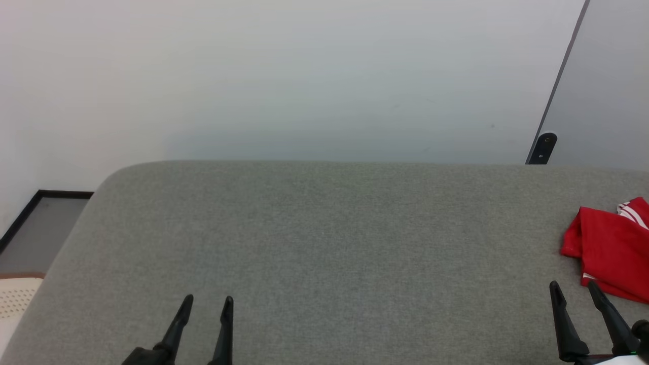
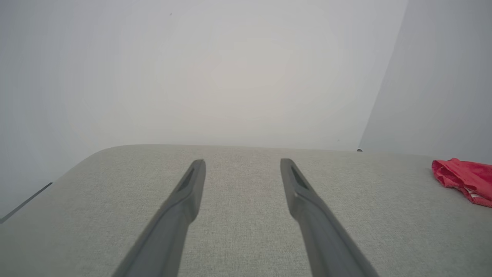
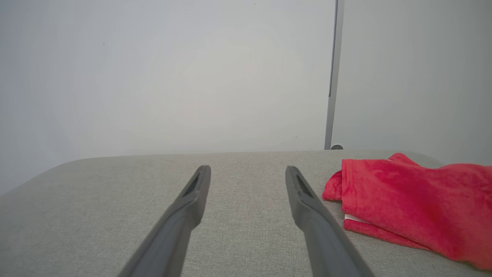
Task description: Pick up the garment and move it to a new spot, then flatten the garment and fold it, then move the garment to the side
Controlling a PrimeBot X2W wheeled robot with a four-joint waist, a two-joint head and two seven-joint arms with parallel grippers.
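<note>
Head view, read left to right.

The left hand [image 1: 208,300] is at 7 o'clock, well above the grey cloth-covered worktop [image 1: 324,228], with its fingers pointing toward 12. The fingers are spread wide, nothing is between them, and the tips are clear of any object. Judged: it is parked to one side, leaving the middle of the worktop free as a laying-out area.

The right hand [image 1: 573,285] is at 5 o'clock in the same pose, fingers wide apart and empty. Its right finger stands just beside the shirt's left edge. No cloth lies between the fingers, and that finger does not brush the fabric.

The shirt [image 1: 608,248] is at 4 o'clock, at the far right of the worktop, partly cut off by the frame edge. It is red and doubled over in layers, with striped white trim at its upper corner. No lettering is visible. Judged: it lies nearest the right hand, so that hand is placed for the reach. I cannot tell whether the layers are a finished fold.
</note>
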